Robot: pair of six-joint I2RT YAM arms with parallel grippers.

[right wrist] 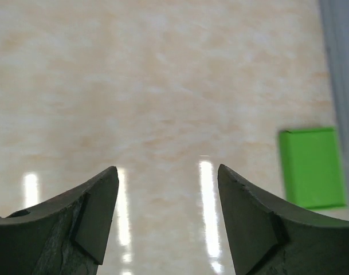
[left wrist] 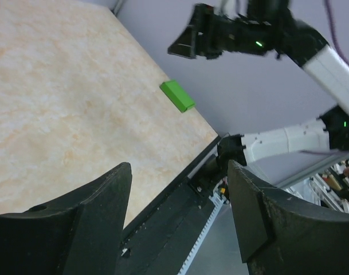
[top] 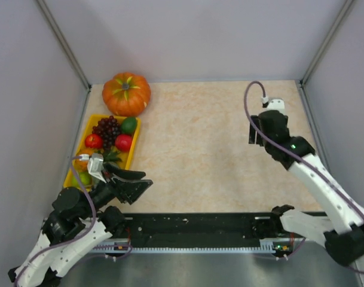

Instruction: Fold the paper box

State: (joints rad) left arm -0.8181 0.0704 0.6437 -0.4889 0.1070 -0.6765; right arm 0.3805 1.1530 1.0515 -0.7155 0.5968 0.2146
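Left arm folded high near its base, left gripper (top: pixel 144 179) (left wrist: pixel 179 167) pointing inward, jaws wide apart, empty. Right arm stretched forward, right gripper (top: pixel 253 134) (right wrist: pixel 167 169) aimed down, jaws spread, holding nothing.

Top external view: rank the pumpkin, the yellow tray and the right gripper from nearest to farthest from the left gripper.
1. yellow tray, at the table's left edge, right beside the left gripper.
2. pumpkin, back-left corner, beyond the tray.
3. right gripper, across the table on the right side.

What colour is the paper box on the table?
The paper box is plain bright green; the right wrist view shows it best.
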